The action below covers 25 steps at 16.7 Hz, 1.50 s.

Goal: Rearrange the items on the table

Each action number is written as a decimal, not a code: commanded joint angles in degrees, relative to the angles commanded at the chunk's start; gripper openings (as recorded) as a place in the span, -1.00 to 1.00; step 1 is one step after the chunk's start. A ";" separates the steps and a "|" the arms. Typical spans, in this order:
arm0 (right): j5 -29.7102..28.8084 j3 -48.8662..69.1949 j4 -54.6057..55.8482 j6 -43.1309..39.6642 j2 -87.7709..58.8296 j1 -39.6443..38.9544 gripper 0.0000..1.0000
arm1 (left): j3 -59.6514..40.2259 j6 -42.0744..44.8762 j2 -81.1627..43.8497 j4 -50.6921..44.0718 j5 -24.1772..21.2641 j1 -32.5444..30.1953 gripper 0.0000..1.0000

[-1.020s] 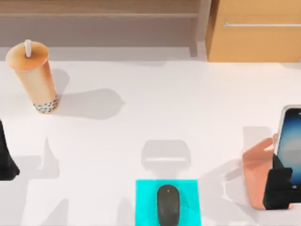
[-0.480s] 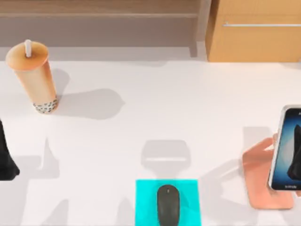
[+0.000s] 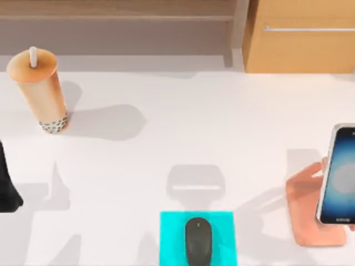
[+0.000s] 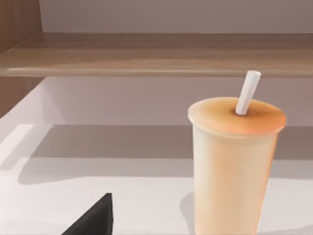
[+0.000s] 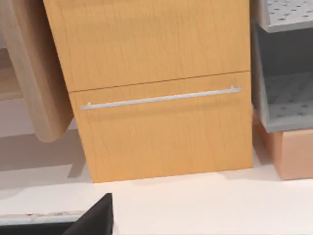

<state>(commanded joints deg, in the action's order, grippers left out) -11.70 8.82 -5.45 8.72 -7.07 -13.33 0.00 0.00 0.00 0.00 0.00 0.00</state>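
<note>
The left arm's claw sits as a dark shape at the left edge of the tabletop; whether its fingers are apart or together cannot be told. A black corner juts into the left wrist view, too little of it showing to say what it is.

The bubble-tea cup stands upright on the far left of the tabletop, well beyond the left claw and apart from it. It is orange, with dark pearls at its base and a white straw rising from its lid.

The dark mouse lies at the near middle on a cyan pad, far to the right of that claw.

At the right edge the smartphone leans on a salmon-pink stand, its screen glowing pale blue. A faint line of writing near its lower edge is too small to read.

A wooden cabinet with a metal handle stands at the far right, and the right wrist view faces its front. No brand or label can be read anywhere.
</note>
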 joint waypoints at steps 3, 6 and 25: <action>7.03 -4.81 3.57 -5.33 4.62 8.34 1.00 | 0.00 0.00 0.00 0.00 0.00 0.00 1.00; 11.12 -8.27 5.26 -8.32 6.83 12.78 1.00 | 0.00 0.00 0.00 0.00 0.00 0.00 1.00; 11.70 -8.82 5.45 -8.72 7.07 13.33 1.00 | -0.65 -0.04 -38.36 25.32 2.95 -4.37 1.00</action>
<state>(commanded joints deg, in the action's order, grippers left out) 0.00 0.00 0.00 0.00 0.00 0.00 -0.65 -0.04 -38.36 25.32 2.95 -4.37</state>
